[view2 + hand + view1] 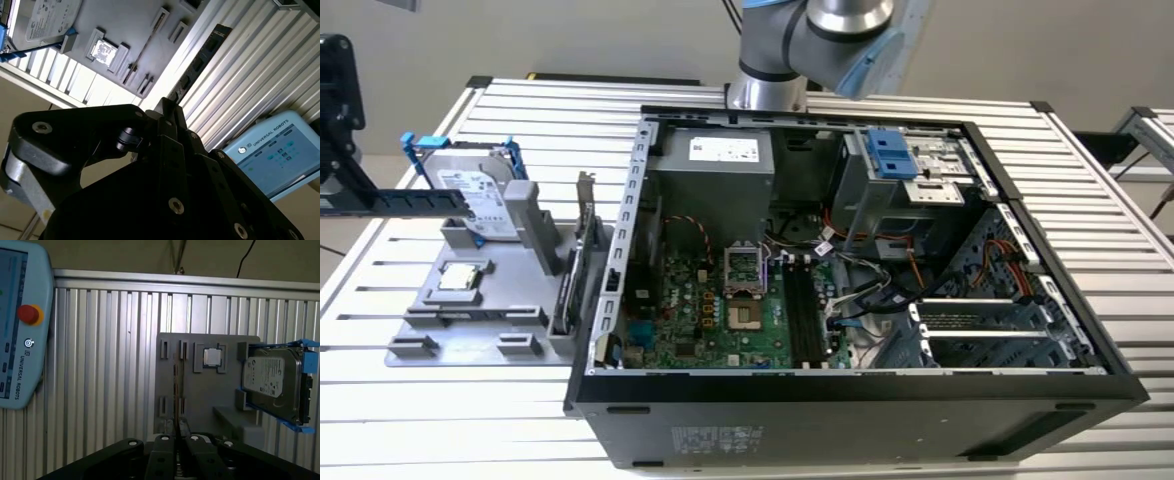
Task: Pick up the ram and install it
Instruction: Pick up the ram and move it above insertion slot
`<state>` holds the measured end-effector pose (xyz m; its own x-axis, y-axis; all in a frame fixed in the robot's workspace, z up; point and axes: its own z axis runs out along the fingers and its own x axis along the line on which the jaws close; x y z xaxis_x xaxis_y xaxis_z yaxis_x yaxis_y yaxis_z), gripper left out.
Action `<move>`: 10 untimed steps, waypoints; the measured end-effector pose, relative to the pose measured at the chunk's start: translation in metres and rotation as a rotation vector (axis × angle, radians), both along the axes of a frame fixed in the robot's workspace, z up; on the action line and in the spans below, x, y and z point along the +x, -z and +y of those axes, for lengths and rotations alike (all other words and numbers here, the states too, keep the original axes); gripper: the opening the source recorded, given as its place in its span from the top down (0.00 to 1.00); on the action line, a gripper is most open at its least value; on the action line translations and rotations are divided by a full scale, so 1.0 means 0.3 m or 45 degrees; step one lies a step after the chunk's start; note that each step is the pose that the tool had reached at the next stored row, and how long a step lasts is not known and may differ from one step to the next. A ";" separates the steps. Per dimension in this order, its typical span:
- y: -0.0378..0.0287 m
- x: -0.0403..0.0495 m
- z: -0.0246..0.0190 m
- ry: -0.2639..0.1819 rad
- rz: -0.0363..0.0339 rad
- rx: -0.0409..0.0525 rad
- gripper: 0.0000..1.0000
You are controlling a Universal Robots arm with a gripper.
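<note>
The ram is held in my gripper, away from the thin upright boards [177,390] in the slots of a grey tray [200,400]. In the exterior view those boards [582,262] stand at the tray's [480,320] edge beside the open computer case [854,390]. Long black memory slots [803,312] lie on the motherboard inside the case. My gripper [178,432] hangs high above the tray in line with the boards. Its black fingers [167,107] are shut together, with the ram between them.
A silver hard drive in a blue frame [274,382] and a small square chip [212,357] sit on the tray. A teach pendant [22,325] lies on the ribbed metal table [100,365]. The arm [814,40] rises behind the case. My black gripper hangs at the exterior view's left.
</note>
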<state>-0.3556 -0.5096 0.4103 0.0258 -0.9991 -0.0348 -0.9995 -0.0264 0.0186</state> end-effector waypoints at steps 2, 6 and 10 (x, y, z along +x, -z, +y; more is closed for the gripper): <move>0.000 0.005 0.000 0.000 0.0001 0.000 1.00; 0.000 0.013 0.000 0.000 0.0001 0.000 1.00; 0.000 0.023 0.000 0.000 0.0000 0.000 1.00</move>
